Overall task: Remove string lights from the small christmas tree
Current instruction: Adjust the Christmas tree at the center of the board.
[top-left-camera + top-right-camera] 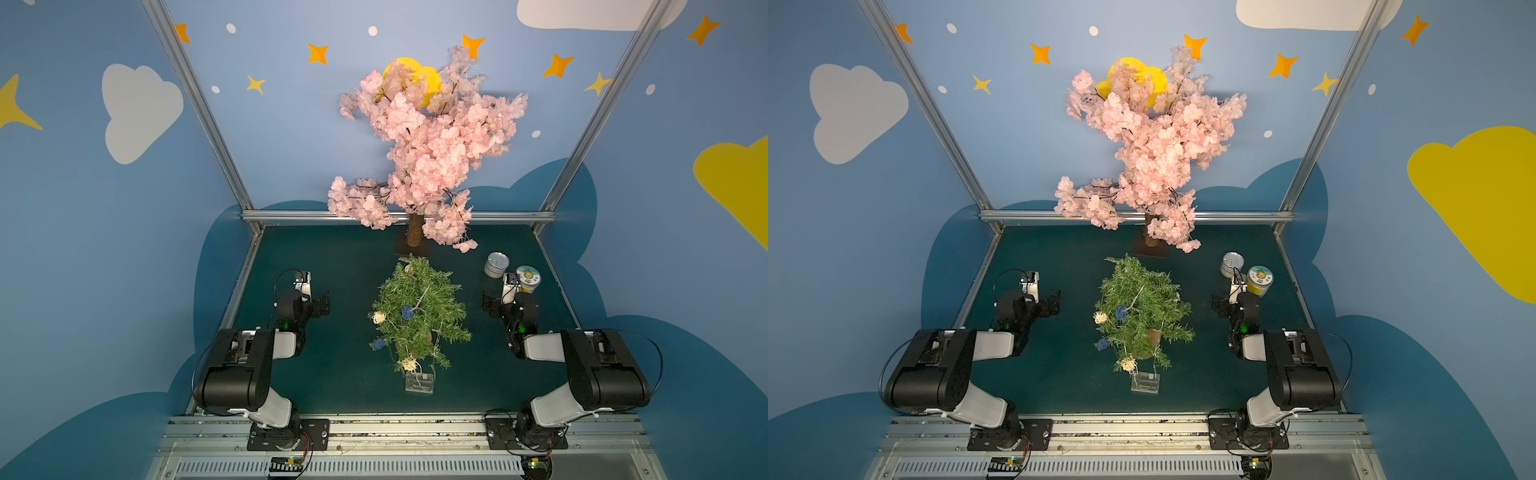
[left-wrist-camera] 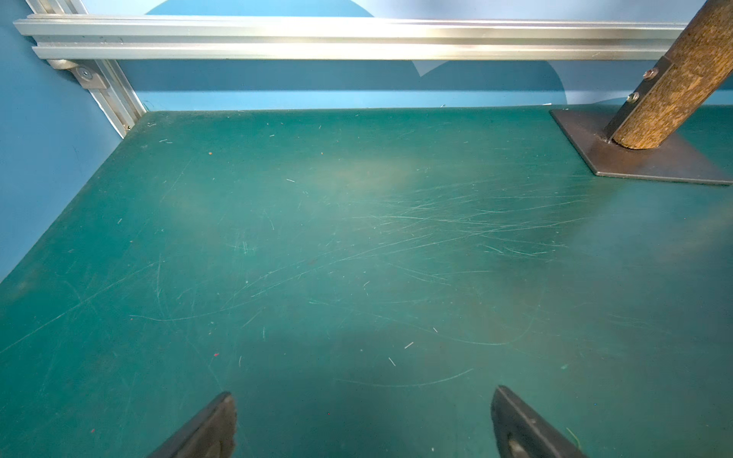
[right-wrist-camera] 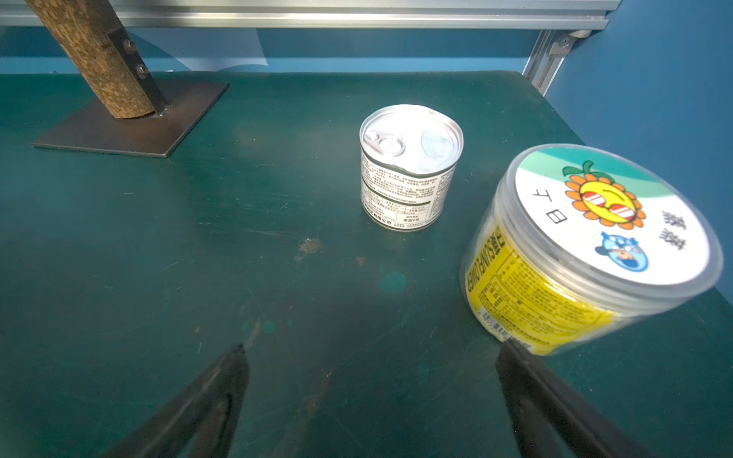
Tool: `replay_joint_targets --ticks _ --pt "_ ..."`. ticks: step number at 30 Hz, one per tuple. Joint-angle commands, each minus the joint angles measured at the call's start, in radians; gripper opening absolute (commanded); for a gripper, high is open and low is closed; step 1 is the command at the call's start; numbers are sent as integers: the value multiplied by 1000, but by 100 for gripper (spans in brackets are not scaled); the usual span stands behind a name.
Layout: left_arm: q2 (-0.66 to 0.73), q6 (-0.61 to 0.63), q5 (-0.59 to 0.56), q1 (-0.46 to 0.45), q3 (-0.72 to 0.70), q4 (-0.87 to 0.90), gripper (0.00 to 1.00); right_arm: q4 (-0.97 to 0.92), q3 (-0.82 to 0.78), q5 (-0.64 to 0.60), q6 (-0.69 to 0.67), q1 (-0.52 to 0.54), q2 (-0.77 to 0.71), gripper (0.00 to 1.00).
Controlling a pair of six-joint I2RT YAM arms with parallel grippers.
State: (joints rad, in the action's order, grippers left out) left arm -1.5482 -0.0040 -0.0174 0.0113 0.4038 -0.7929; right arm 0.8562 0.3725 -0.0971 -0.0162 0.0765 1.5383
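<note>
Midway between left pincer (image 1: 323, 300) and right pincer (image 1: 486, 302): small christmas tree (image 1: 430, 305); string lights (image 1: 406, 312) mostly left-arm side. Both pincers wide, empty.

Matt scratched tabletop (image 2: 357, 238) bears a shiny metal can (image 3: 410, 170) and probably plastic jar (image 3: 555, 277).

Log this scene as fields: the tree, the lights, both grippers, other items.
small christmas tree: short green bristly pine, mid-table
string lights: pale wire with cream and blue wicker balls, draped on the tree; clear box on the green table by its base
left gripper: open, empty
right gripper: open, empty, beside yellow-labelled plastic jar
other: tall pink blossom tree, silver tin can
</note>
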Motion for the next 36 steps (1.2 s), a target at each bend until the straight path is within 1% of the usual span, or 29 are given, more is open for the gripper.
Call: replay_joint_targets --ticks 1,6,9,11,13,14,15,16,17,18,19,20,21,22,24,26,28,30,32,33,34,36 --pt "16 4 16 4 6 7 100 22 4 -14 -10 7 -10 98" --pt "15 -1 13 4 8 7 100 19 8 -12 -9 5 -9 98" --pt "14 -5 9 7 7 6 100 -13 21 33 8 -19 -12 98" --pt "14 -10 6 7 8 6 100 -12 20 36 9 -22 -12 98" --pt "21 -27 -41 7 11 18 100 -11 21 34 10 -24 -12 98" --pt "33 -38 -78 5 3 -3 100 -5 20 28 10 -23 -14 98" --pt "66 -30 -102 3 -3 -18 100 0 25 2 9 -17 -27 98" --pt "124 -32 -128 -2 12 59 100 -86 57 -30 12 -8 -74 98" --pt "204 -59 -171 -8 58 216 100 -291 129 -63 35 -2 -136 98" --pt "281 -125 -197 -10 129 413 100 -543 227 -88 89 -1 -185 98" --pt "321 -170 -204 -9 191 571 100 -700 307 -91 137 -1 -208 98" --pt "356 -215 -187 -11 261 717 100 -837 392 -67 160 2 -225 98" --pt "378 -249 -141 -13 321 828 100 -943 457 -51 178 16 -237 97" --pt "387 -274 -99 -20 368 912 100 -1021 505 -33 184 31 -245 97" --pt "393 -334 -27 -67 465 1081 100 -1190 607 -6 163 90 -263 96" --pt "393 -338 14 -141 530 1196 100 -1347 700 -41 161 173 -284 96" --pt "402 -332 29 -221 574 1284 100 -1480 774 -114 168 267 -316 94" --pt "421 -310 27 -306 601 1353 100 -1653 868 -219 217 368 -347 93" --pt "451 -297 27 -357 622 1420 100 -1838 972 -332 295 442 -367 92" --pt "471 -300 26 -375 628 1451 100 -1913 1014 -357 328 476 -384 91" --pt "490 -301 32 -387 630 1468 100 -1948 1038 -360 346 511 -400 90" --pt "528 -313 56 -413 622 1480 100 -1988 1080 -325 374 600 -432 85"
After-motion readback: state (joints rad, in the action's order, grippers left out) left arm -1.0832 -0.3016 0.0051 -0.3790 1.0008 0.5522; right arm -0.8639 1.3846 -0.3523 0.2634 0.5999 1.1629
